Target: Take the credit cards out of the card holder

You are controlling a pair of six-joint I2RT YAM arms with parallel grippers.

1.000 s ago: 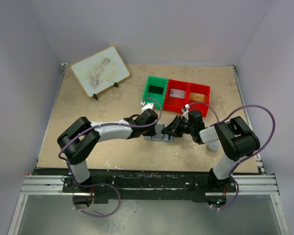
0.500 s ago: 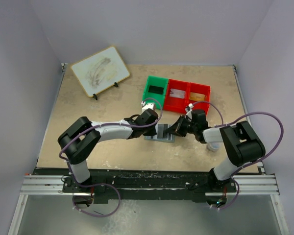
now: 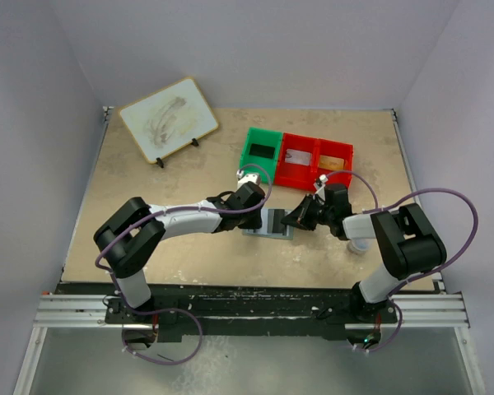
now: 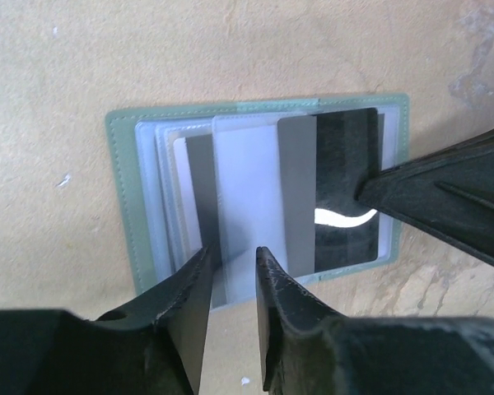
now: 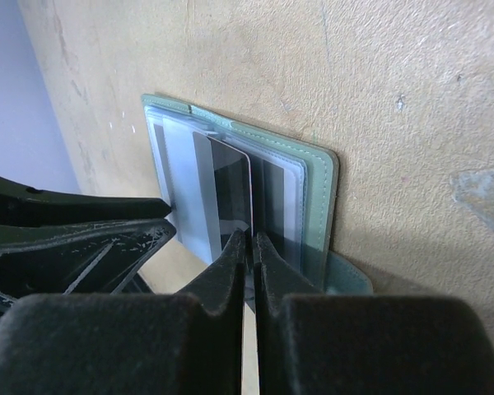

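Observation:
The card holder (image 3: 271, 223) lies open on the tan table, grey-green rim (image 4: 123, 206) around pale blue sleeves. A dark credit card (image 4: 346, 189) sticks out of its right panel, and a grey card (image 4: 199, 193) sits in the left sleeves. My right gripper (image 5: 249, 236) is shut on the dark card's (image 5: 230, 189) edge, coming in from the holder's (image 5: 319, 193) right side (image 3: 293, 220). My left gripper (image 4: 233, 251) stands at the holder's left edge (image 3: 261, 216). Its jaws are a narrow gap apart over the pale middle sleeve, holding nothing.
A green bin (image 3: 261, 148) and two red bins (image 3: 298, 159) (image 3: 333, 158) stand just behind the holder. A white board on a stand (image 3: 168, 118) is at the back left. A small white object (image 3: 358, 245) lies by the right arm. Pale walls enclose the table.
My right gripper has shut on the dark card and drawn slightly right, uncovering more of the holder. My left jaws have parted a little; that arm has barely moved.

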